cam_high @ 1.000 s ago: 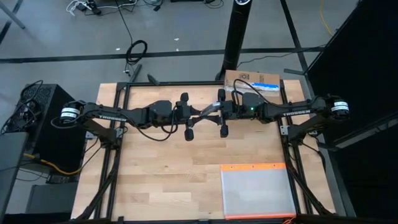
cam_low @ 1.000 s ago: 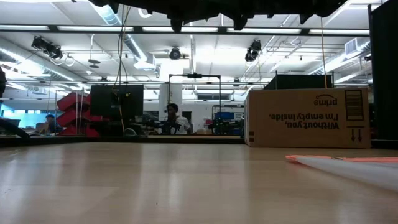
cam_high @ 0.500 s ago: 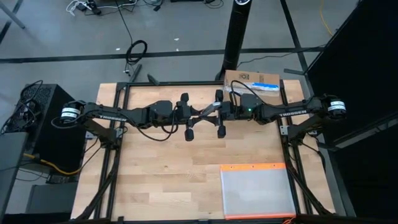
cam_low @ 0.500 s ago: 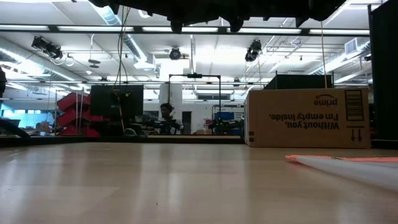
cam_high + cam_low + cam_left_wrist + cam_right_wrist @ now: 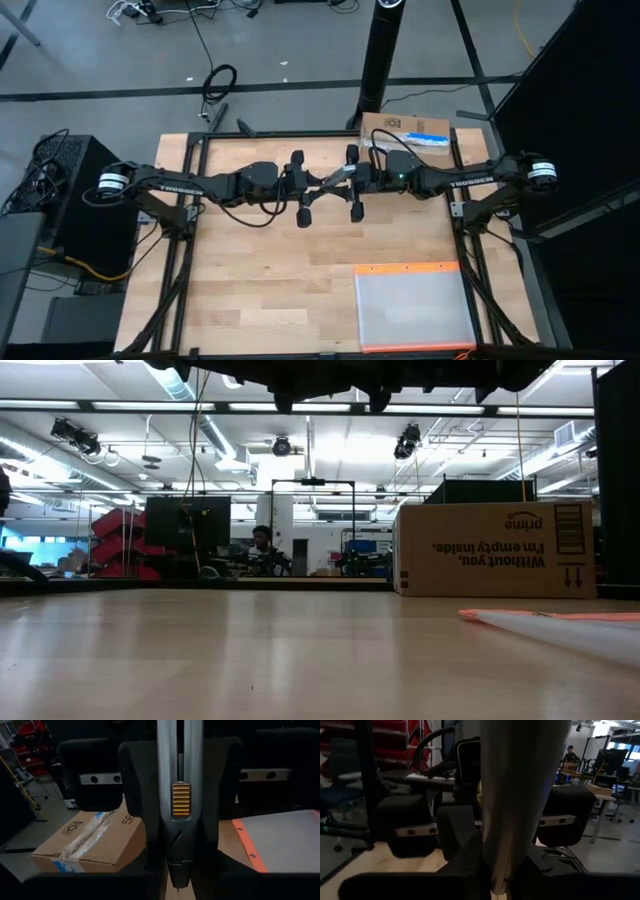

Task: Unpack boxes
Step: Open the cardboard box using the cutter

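Note:
A grey box cutter (image 5: 335, 178) with an orange ribbed slider (image 5: 181, 800) hangs in the air over the table's middle, between my two grippers. My left gripper (image 5: 312, 190) reaches in from the left and my right gripper (image 5: 352, 182) from the right, each shut on one end of it. The brown cardboard box (image 5: 405, 128) stands upside down at the table's far right corner, partly under my right arm. It also shows in the low view (image 5: 495, 550) and, with tape and label, in the left wrist view (image 5: 90, 842). My left gripper has the cutter's narrow tip end (image 5: 179, 870), coming level from the table's left, fingers along the tool. The place of contact sits at the picture's dark bottom edge, so the kind of hold does not show. The cutter is clear of the table. My right gripper pinches the cutter's grey body (image 5: 172, 765) between its two fingers (image 5: 137, 785), beyond the orange slider. It comes level from the table's right, fingers along the tool. In its own view the grey handle (image 5: 520, 795) fills the middle. The tool is lifted clear.
A flat clear pouch with an orange edge (image 5: 415, 305) lies at the table's near right. A black tower (image 5: 380, 50) stands beyond the left edge. Bare wood (image 5: 250, 280) stretches across the left and middle. People sit far off in the room (image 5: 262, 545).

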`<action>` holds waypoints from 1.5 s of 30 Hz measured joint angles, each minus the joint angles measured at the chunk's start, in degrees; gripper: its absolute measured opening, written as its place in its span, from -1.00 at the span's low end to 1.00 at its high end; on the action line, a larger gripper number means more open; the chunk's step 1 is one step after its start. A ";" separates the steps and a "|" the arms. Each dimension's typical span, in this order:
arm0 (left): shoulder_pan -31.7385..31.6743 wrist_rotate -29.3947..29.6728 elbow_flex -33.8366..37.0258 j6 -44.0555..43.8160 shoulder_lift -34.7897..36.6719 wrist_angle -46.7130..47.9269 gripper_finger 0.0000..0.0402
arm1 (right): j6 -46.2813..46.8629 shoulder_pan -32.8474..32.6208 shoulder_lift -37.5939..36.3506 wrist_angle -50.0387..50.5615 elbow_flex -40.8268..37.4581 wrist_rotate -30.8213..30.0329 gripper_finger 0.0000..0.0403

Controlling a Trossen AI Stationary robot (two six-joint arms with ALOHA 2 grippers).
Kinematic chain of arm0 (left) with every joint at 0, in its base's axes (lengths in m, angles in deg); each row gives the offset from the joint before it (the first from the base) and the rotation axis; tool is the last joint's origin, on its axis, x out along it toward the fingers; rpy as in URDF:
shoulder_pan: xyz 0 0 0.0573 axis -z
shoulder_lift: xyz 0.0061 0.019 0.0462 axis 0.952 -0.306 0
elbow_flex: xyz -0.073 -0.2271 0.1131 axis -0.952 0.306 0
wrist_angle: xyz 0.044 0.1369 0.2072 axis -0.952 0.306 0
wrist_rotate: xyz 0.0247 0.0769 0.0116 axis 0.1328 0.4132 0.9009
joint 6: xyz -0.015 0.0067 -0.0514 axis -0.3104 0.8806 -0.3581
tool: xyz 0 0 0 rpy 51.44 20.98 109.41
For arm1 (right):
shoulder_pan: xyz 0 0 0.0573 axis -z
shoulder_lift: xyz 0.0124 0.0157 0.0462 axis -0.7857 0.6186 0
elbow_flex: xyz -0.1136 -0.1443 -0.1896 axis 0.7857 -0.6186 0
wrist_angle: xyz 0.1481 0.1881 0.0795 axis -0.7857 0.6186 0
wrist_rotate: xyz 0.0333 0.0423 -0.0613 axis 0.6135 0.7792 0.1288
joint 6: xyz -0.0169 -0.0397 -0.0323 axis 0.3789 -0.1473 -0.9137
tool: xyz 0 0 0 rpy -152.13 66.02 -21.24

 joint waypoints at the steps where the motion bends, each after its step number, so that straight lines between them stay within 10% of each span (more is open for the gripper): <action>1: 0.00 -0.01 0.00 0.04 0.62 1.23 -0.74 | -0.38 0.00 -0.41 0.90 -0.02 0.00 -0.78; 13: 1.49 1.01 -0.15 1.54 7.00 1.88 -0.72 | -4.58 0.03 -7.05 19.54 -0.37 -4.49 -0.78; 28: -0.81 2.15 -0.03 2.42 -4.74 -6.73 -0.72 | -7.57 1.92 -17.32 41.85 -0.31 -31.24 -0.78; 45: -1.53 9.92 -0.04 -0.73 -4.86 12.49 -0.73 | -4.39 30.25 -12.91 57.39 1.45 -28.29 -0.78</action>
